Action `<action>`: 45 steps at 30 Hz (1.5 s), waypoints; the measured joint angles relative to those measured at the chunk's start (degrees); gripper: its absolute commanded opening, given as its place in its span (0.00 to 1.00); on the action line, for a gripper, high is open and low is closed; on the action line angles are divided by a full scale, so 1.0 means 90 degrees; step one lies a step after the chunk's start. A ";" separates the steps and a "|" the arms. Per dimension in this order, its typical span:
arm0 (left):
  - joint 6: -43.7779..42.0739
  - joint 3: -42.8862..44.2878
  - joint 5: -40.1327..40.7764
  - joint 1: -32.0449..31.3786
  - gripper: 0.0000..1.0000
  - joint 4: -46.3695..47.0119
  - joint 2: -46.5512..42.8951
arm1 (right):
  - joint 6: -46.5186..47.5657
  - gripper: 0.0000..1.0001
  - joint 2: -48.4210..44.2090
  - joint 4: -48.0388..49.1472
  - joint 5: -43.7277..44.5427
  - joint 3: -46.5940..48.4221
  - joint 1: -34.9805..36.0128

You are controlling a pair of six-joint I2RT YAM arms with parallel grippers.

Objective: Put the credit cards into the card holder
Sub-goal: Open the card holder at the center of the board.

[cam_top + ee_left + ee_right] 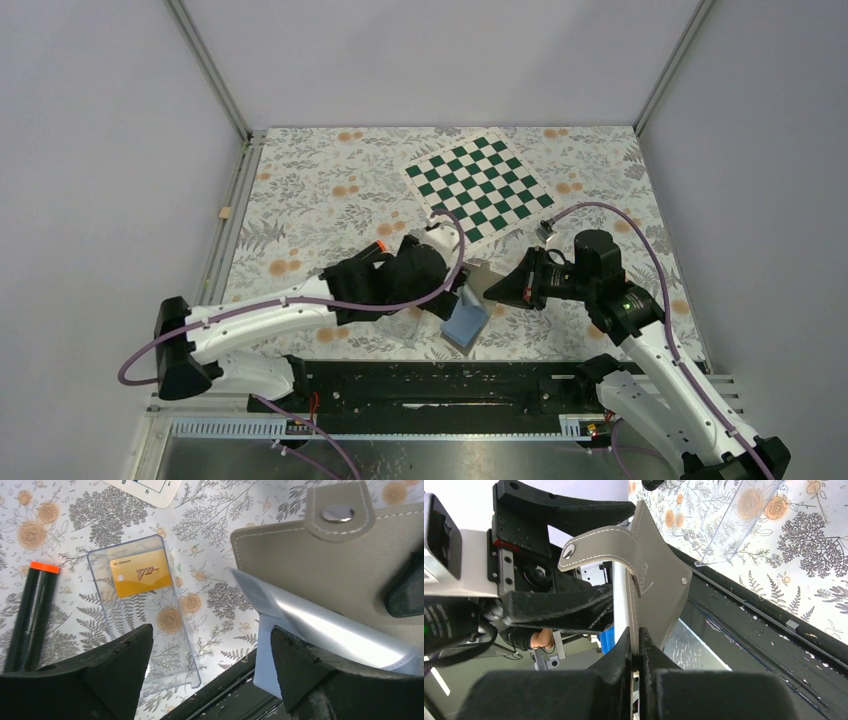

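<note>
Though open, card holder (320,565), tab toward chessboard (150,490).

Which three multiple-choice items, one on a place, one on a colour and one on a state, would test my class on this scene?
1. The credit card lies: A on a plate; B in the clear tray; C in a cup.
2. The marker has a tip that is: A green; B blue; C orange.
3. The right pincer is: A shut on the card holder; B open; C out of view.
Answers: B, the card sits within the tray's outline; C, its end is orange; A, its fingers clamp the grey flap's edge.
</note>
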State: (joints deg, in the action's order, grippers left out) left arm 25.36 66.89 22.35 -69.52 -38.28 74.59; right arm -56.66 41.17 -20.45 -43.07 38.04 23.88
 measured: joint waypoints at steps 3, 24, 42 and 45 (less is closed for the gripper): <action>0.0070 -0.0379 -0.0444 0.0265 0.88 0.0478 -0.0418 | -0.0034 0.00 -0.0032 0.0022 -0.0017 0.0000 0.0000; 0.1214 -0.2504 -0.4490 0.1632 0.88 0.4267 -0.0901 | -0.0692 0.00 -0.0245 0.0515 -0.0406 0.0000 0.0000; 0.3711 -0.4211 -0.6785 0.2433 0.67 0.9619 -0.0486 | -0.1222 0.00 -0.0206 0.1440 -0.1093 0.0359 0.0000; 0.4296 -0.4335 -0.7048 0.2511 0.33 1.0700 -0.0204 | -0.1311 0.00 -0.0197 0.1596 -0.1180 0.0359 0.0000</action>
State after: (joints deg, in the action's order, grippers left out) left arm 64.03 27.88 -41.08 -46.92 58.02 72.75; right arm -68.47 39.40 -6.09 -53.69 41.28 23.88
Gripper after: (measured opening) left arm 0.630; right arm 0.033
